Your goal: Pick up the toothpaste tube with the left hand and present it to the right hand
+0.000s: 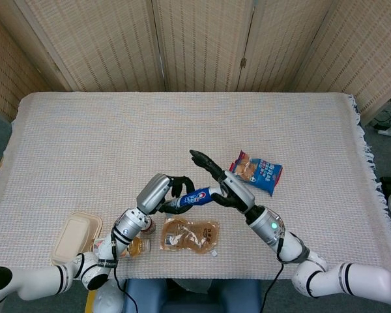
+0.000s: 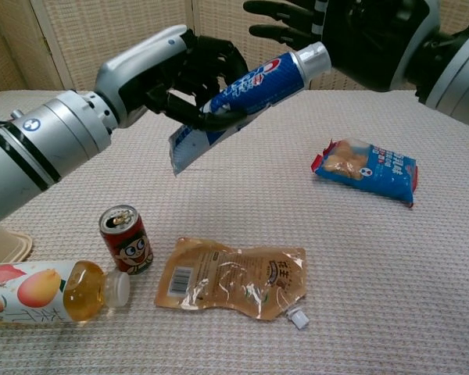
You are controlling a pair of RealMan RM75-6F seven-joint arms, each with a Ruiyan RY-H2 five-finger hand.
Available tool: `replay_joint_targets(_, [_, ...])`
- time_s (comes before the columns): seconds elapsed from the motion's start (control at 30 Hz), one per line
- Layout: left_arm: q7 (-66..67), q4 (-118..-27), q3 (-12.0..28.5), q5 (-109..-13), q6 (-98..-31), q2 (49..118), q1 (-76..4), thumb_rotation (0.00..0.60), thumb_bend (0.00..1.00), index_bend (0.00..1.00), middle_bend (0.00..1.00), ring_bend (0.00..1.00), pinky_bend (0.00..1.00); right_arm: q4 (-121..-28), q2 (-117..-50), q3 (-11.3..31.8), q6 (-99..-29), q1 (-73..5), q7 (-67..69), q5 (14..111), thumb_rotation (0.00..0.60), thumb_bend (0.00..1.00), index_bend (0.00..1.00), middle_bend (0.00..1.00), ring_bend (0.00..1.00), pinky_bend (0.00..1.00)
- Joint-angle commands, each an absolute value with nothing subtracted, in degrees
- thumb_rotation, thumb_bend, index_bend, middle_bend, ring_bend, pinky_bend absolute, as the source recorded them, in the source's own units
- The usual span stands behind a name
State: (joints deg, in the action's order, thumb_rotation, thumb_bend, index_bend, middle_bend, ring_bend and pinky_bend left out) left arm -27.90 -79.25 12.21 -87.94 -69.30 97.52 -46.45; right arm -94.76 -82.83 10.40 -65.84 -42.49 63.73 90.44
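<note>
My left hand [image 2: 189,78] [image 1: 170,193] grips a blue and white toothpaste tube [image 2: 242,98] [image 1: 195,197] around its middle and holds it in the air above the table, cap end up and to the right. My right hand [image 2: 340,35] [image 1: 223,184] hovers right at the cap [image 2: 314,56], fingers spread, with the cap close to its palm. I cannot tell whether the palm touches the cap.
On the cloth-covered table [image 1: 117,130] lie a tan snack pouch [image 2: 233,277], a small red can [image 2: 126,238], a juice bottle [image 2: 47,291] on its side and a beige box [image 1: 75,236] at the front left. A blue snack bag [image 2: 367,168] lies to the right.
</note>
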Motion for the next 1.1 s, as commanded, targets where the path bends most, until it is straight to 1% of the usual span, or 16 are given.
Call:
replay_joint_targets(0.03, [-28.2,-78.9,12.1,-88.1,-69.4,97.6,-46.5,0.600,0.76,0.78,0.81,0.72,0.70,-94.3,-82.5,10.2,-66.5,-42.4,64.4,91.0,0.169,0.13,0.00,0.00,0.00,0.00])
replay_joint_targets(0.4, [-28.4,-76.5,11.4,-88.9,-70.0,97.8,-46.5,0.600,0.77,0.78,0.81,0.72,0.69,-94.7,-79.3,10.1,-68.1,-41.6,64.1,91.6,0.166,0.13,0.00,0.00,0.00,0.00])
replay_joint_targets(0.63, [-26.8,-73.3,10.3,-89.0,-68.4,96.9,-46.7,0.600,0.77,0.78,0.81,0.71,0.67,-95.9,-75.3,10.6,-69.4,-40.6,62.5,91.4,0.166,0.13,0.00,0.00,0.00,0.00])
replay_joint_targets(0.73, [-23.8,-71.8,9.7,-88.5,-66.2,95.9,-47.1,0.600,0.76,0.76,0.81,0.69,0.64,-96.7,-73.3,10.6,-69.6,-40.2,61.3,91.5,0.166,0.13,0.00,0.00,0.00,0.00])
replay_joint_targets(0.87, [-17.6,-71.0,9.3,-85.8,-61.4,94.4,-47.8,0.600,0.76,0.74,0.81,0.65,0.59,-97.7,-70.7,10.5,-69.9,-39.4,59.4,91.4,0.165,0.13,0.00,0.00,0.00,0.00])
replay_joint_targets(1.0, [-9.2,-70.7,9.8,-80.3,-55.7,93.4,-48.3,0.600,0.75,0.69,0.75,0.59,0.53,-98.6,-68.5,10.0,-70.3,-38.3,58.2,91.3,0.164,0.13,0.00,0.00,0.00,0.00])
replay_joint_targets(1.1, [-3.4,-70.4,10.7,-75.1,-52.6,93.5,-48.5,0.600,0.75,0.64,0.71,0.55,0.50,-98.9,-67.4,9.4,-70.6,-37.5,57.7,91.4,0.165,0.13,0.00,0.00,0.00,0.00])
